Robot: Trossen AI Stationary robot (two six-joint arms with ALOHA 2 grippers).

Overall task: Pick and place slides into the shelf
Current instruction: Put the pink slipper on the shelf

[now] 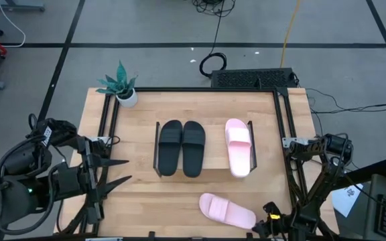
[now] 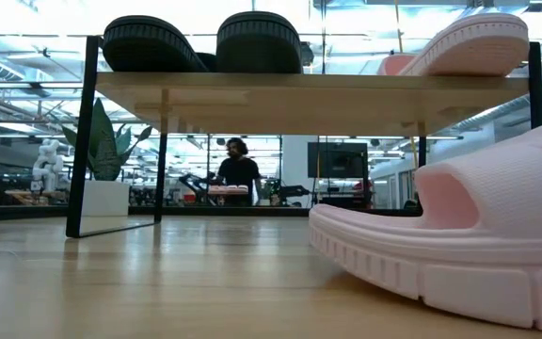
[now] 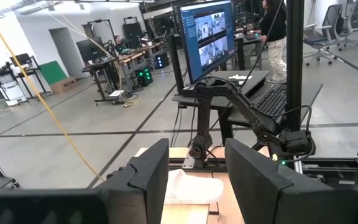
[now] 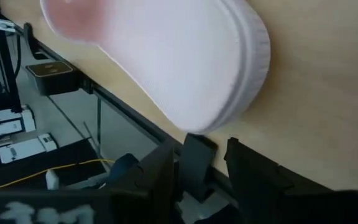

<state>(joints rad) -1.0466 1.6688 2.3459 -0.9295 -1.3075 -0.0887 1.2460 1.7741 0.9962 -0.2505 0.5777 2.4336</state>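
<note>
The shelf stands mid-table. On its wooden top rest a matte black pair of slides and one pale pink slide, soles down. The second pink slide lies flat on the table near the near edge. My right gripper is open just off one end of that slide, at the table's near edge, and touches nothing. My left gripper waits open by the left edge, pointing right.
A potted plant sits at the far left corner. A black metal frame borders the table. A black box lies past the far edge. A person works in the room behind. The shelf has a free slot between black and pink.
</note>
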